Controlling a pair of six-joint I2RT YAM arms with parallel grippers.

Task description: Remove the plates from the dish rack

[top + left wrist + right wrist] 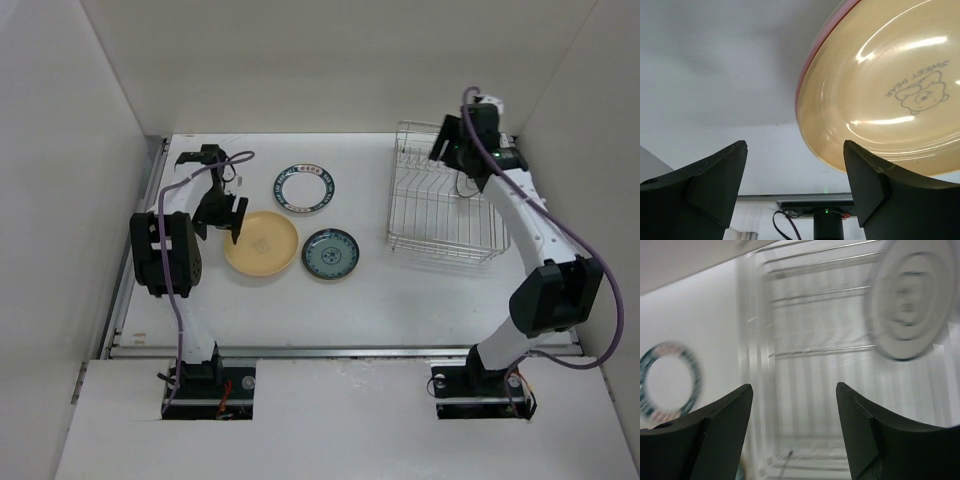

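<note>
The silver wire dish rack [440,200] stands at the right. In the blurred right wrist view the rack [815,325] holds a white plate with grey rings [912,300] at its upper right. My right gripper [458,152] hovers over the rack's far end, open and empty [795,410]. On the table lie a yellow-orange plate [261,243], a teal plate [331,253] and a white plate with a blue patterned rim [304,189]. My left gripper [222,215] is open and empty at the yellow-orange plate's left edge. The left wrist view shows this gripper [795,175] and the plate [890,90] with its bear print.
White walls enclose the table on the left, back and right. A metal rail [340,350] runs along the near edge by the arm bases. The blue-rimmed plate also shows at the left of the right wrist view [670,382].
</note>
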